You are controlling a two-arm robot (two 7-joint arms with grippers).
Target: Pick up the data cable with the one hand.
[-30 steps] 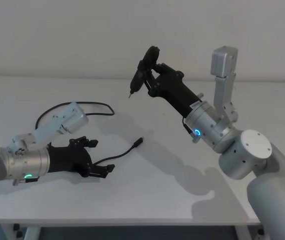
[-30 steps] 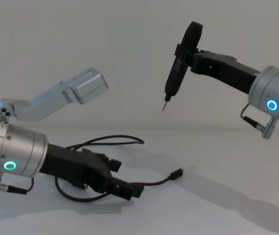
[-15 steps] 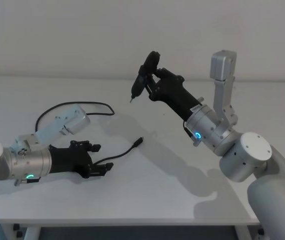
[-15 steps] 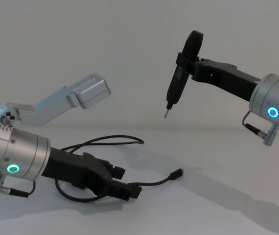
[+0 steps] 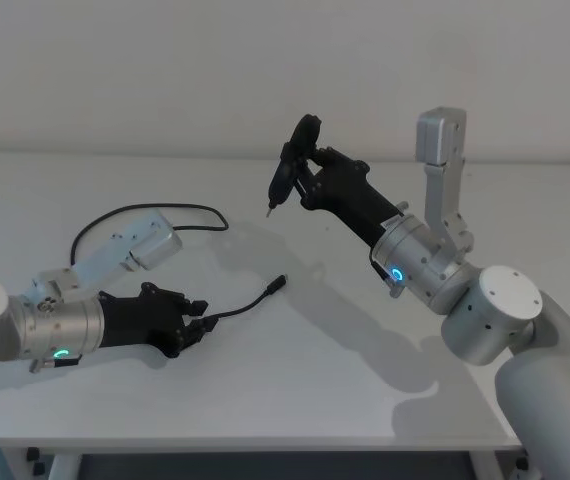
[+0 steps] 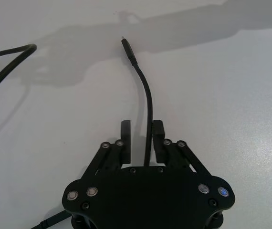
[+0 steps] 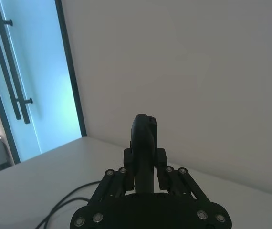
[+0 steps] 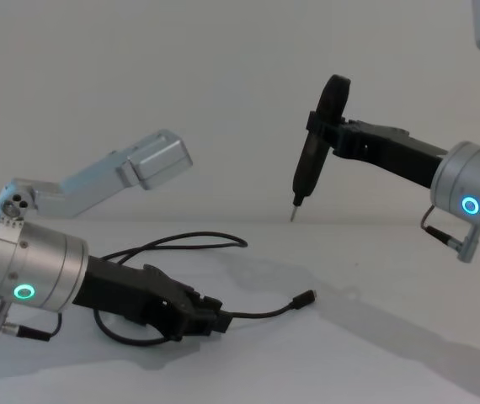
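Observation:
The data cable (image 5: pixel 245 303) is a thin black cord on the white table (image 5: pixel 315 390). One plug (image 5: pixel 278 283) lies free, and a loop (image 5: pixel 155 210) trails off behind my left arm. My left gripper (image 5: pixel 197 318), the one with the green ring, rests low on the table. Its fingers are drawing in on the cable (image 6: pixel 145 95), which runs out between them in the left wrist view. From the chest, the same gripper (image 8: pixel 215 320) is still closing around the cord (image 8: pixel 261 314) just above the surface. My right gripper (image 5: pixel 302 165) hangs high over the middle, shut on a black pointed tool (image 5: pixel 280 180).
The tool (image 8: pixel 307 172) points tip down, well above the table and roughly over the cable's free plug (image 8: pixel 307 296). A silver link of my left arm (image 5: pixel 130 245) lies over the cable's far loop. A glass door (image 7: pixel 26 81) stands beyond the table.
My left gripper's fingers have come in from wide apart around the cable near its plug end, with a gap still left. The right arm has shifted slightly lower and rightward with its tool.

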